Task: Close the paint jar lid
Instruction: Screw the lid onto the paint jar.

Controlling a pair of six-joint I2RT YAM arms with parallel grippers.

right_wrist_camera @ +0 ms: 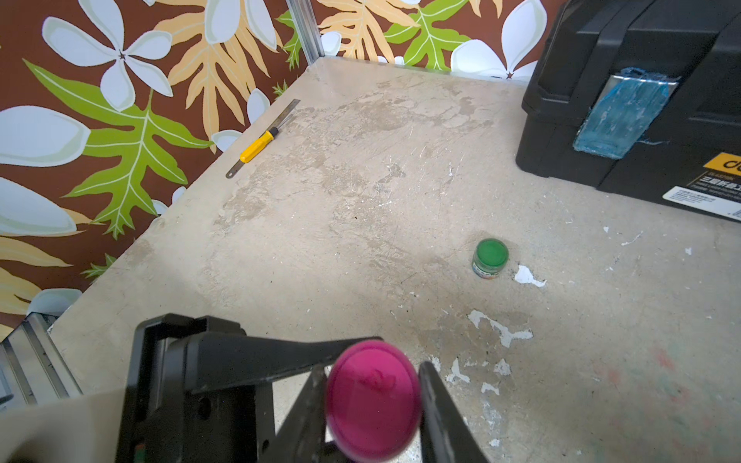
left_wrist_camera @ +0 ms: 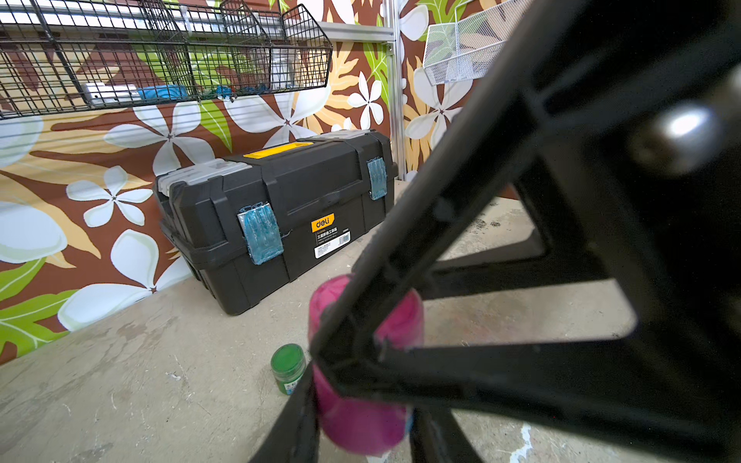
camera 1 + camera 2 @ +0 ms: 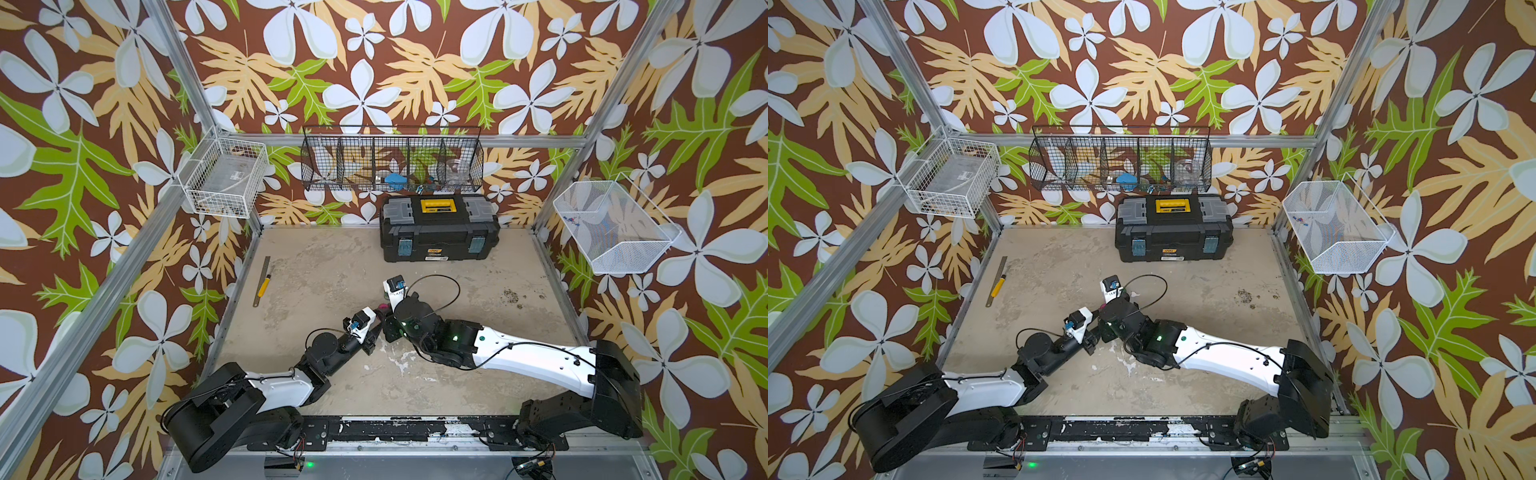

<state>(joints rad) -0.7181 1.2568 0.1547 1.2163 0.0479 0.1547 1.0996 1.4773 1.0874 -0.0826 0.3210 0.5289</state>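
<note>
A pink paint jar [image 2: 361, 425] is held up in the air over the middle of the table and shows as a small pink patch in both top views [image 3: 382, 308] [image 3: 1102, 306]. My left gripper [image 2: 361, 401] is shut on the jar's body, one finger on each side. The jar's pink lid [image 1: 373, 401] sits on top of it. My right gripper [image 1: 373, 405] reaches down from above and is shut on the lid's rim. In the left wrist view the right gripper's black fingers [image 2: 401, 248] cross in front of the jar's upper part and hide where lid meets jar.
A small green-lidded jar [image 1: 490, 256] [image 2: 288, 366] stands on the table just beyond the pink one. A black toolbox [image 3: 438, 228] sits at the back. A steel ruler and a yellow-handled tool [image 3: 262, 282] lie by the left wall. Wire baskets [image 3: 392, 160] hang on the walls.
</note>
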